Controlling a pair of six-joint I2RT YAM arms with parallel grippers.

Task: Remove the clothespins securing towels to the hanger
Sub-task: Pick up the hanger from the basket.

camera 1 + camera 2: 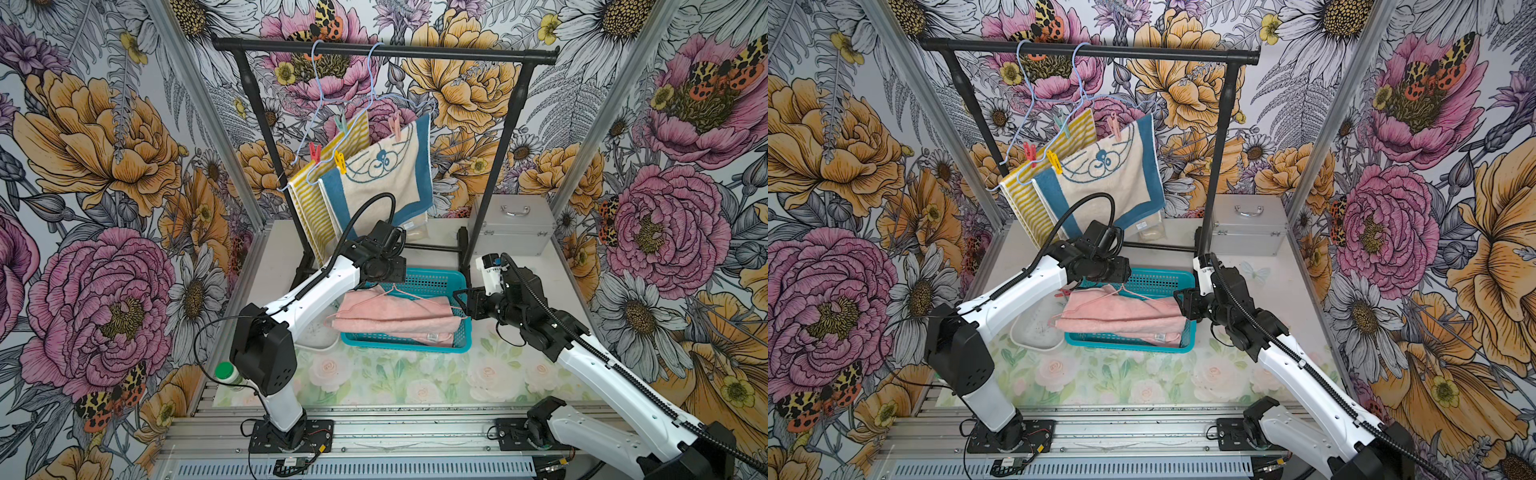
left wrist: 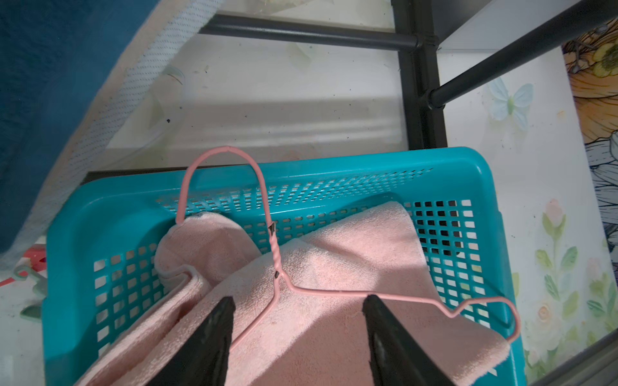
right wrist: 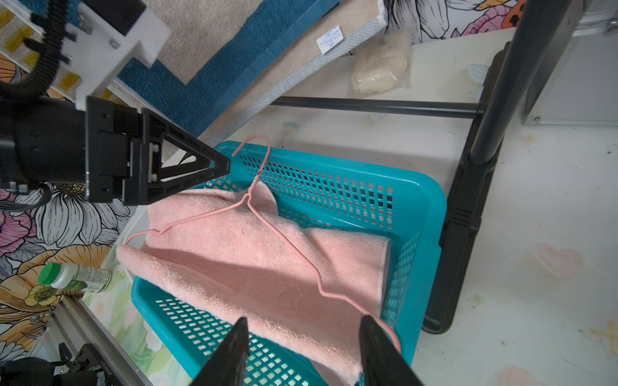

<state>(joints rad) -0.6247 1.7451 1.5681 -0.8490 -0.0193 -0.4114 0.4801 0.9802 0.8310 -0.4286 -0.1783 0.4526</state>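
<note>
Barely visible: 2 clothespins (image 2: 36,259) beside basket (image 2: 334,163), cropped.

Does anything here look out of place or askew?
The plain pink terry towel and its thin pink wire hanger lie in the teal perforated plastic basket, not on the black rack; the towel spills over the rim. A green-capped white bottle stands upright at the table's edge.
</note>
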